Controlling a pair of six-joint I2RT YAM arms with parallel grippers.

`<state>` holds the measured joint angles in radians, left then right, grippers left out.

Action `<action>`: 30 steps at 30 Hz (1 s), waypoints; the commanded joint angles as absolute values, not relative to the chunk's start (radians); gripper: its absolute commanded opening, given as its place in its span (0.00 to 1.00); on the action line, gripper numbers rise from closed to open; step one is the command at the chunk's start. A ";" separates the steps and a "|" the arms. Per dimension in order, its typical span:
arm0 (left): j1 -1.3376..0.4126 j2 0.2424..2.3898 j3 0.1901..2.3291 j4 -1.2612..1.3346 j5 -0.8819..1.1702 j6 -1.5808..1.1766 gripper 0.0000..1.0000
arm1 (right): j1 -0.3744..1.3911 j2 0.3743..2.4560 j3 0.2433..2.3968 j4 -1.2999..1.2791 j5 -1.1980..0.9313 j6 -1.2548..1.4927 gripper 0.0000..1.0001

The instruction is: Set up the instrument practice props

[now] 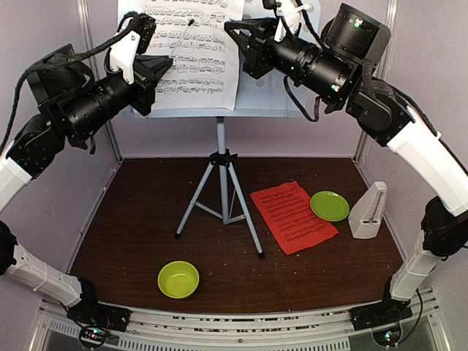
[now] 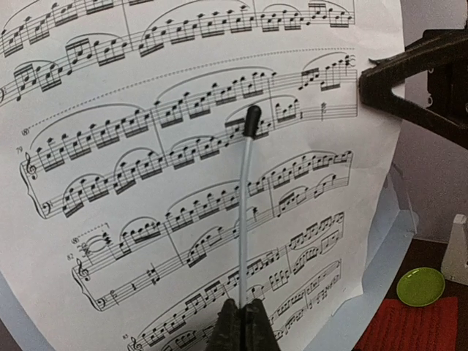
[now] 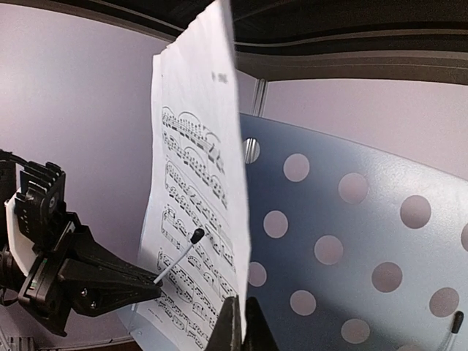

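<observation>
While left jaws clamp wire (image 2: 243, 219), right jaws pinch white page (image 2: 131, 241).

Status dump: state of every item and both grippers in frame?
music stand, upright, legs spread.
white page, on the music stand, right edge pinched, standing off it.
retainer wire, across the page front, gripped.
red page, flat on table.
metronome, upright on table.
green bowl, upright, empty.
green plate, flat, empty.
left gripper, shut on retainer wire.
right gripper, shut on white page.
</observation>
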<state>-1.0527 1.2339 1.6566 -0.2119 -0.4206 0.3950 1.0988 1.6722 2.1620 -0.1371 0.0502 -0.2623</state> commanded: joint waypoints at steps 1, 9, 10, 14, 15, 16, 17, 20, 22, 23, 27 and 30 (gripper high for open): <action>-1.050 1.205 1.658 -0.167 -0.387 0.403 0.00 | 1.095 1.699 2.197 -0.105 0.012 -0.258 0.00; -1.050 1.202 1.654 -0.164 -0.380 0.404 0.00 | 1.095 1.733 2.232 -0.104 -0.003 -0.252 0.00; -1.049 1.200 1.653 -0.162 -0.379 0.403 0.00 | 1.095 1.735 2.233 -0.101 -0.003 -0.251 0.00; -1.050 1.193 1.645 -0.145 -0.379 0.403 0.00 | 1.086 1.727 2.227 -0.085 -0.013 -0.229 0.00; -1.050 1.191 1.643 -0.142 -0.380 0.405 0.00 | 1.083 1.722 2.222 -0.080 -0.021 -0.222 0.00; -1.049 1.190 1.643 -0.141 -0.381 0.405 0.00 | 1.078 1.713 2.214 -0.072 -0.028 -0.212 0.00; -1.050 1.188 1.642 -0.140 -0.383 0.406 0.00 | 1.071 1.703 2.200 -0.060 -0.039 -0.196 0.00; -1.049 1.189 1.641 -0.140 -0.379 0.408 0.00 | 1.055 1.672 2.142 -0.006 -0.071 -0.147 0.00; -1.050 1.190 1.641 -0.141 -0.376 0.409 0.00 | 1.048 1.664 2.125 0.009 -0.082 -0.128 0.00; -1.050 1.190 1.641 -0.142 -0.375 0.409 0.00 | 1.047 1.668 2.130 0.003 -0.089 -0.126 0.00; -1.049 1.193 1.643 -0.146 -0.372 0.409 0.00 | 1.047 1.702 2.174 -0.034 -0.127 -0.129 0.00; -1.049 1.193 1.642 -0.146 -0.374 0.408 0.00 | 1.048 1.718 2.198 -0.057 -0.133 -0.141 0.00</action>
